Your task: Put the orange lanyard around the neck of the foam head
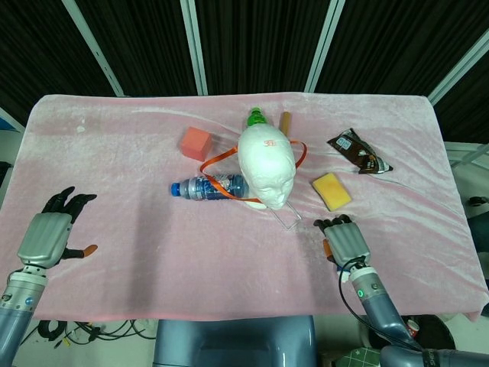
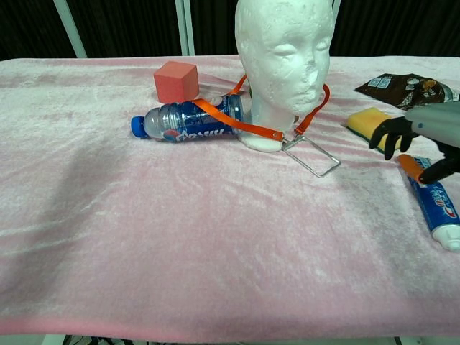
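Fingers of both hands were apart and held nothing — the left hand hung over the pink cloth at the table's near left edge, well away from everything; the right hand hovered above the toothpaste tube, close to the yellow sponge. At mid-table the foam head stood upright; the orange lanyard already circled its neck, one side draped over the lying blue bottle, its wire clip flat on the cloth; smaller — a red cube and a dark wrapper.
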